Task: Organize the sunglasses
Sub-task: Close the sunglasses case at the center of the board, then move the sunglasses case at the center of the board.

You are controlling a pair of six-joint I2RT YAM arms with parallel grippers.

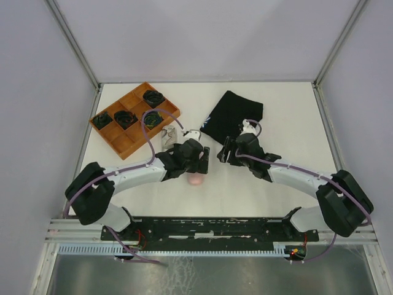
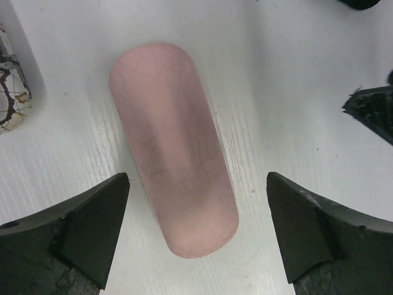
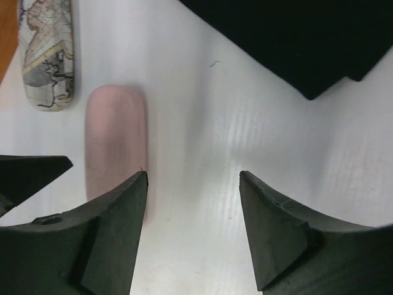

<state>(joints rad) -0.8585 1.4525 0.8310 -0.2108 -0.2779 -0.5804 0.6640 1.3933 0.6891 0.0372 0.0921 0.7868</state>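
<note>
From above, your left gripper [image 1: 198, 161] hangs over the pink glasses case [image 1: 195, 180]. Only the near end of the case shows below it. Your right gripper [image 1: 225, 151] sits just to the right, over bare table [image 1: 288, 123].

The grey patterned case [image 1: 169, 134] lies just beyond and to the left of the left gripper, close to the wooden compartment tray [image 1: 126, 142] at far left. Four of the tray's compartments hold dark bundles [image 1: 125, 117] too small to name. You cannot tell whether these are the sunglasses, or how the sunglasses lie relative to either set of fingers. A black cloth [image 1: 233, 114] is spread at the far middle.

In the left wrist view, the left fingers [image 2: 92, 227] are spread wide, one on each side of the pink case's near end. White table shows in both gaps, and the fingers grip nothing. The patterned case sits at the left edge.

In the right wrist view, the right fingers [image 3: 276, 227] are also well apart, with only bare table between them. The pink case lies just outside the left-hand finger and runs partly behind it. The patterned case is farther left and the black cloth is at far right.
</note>
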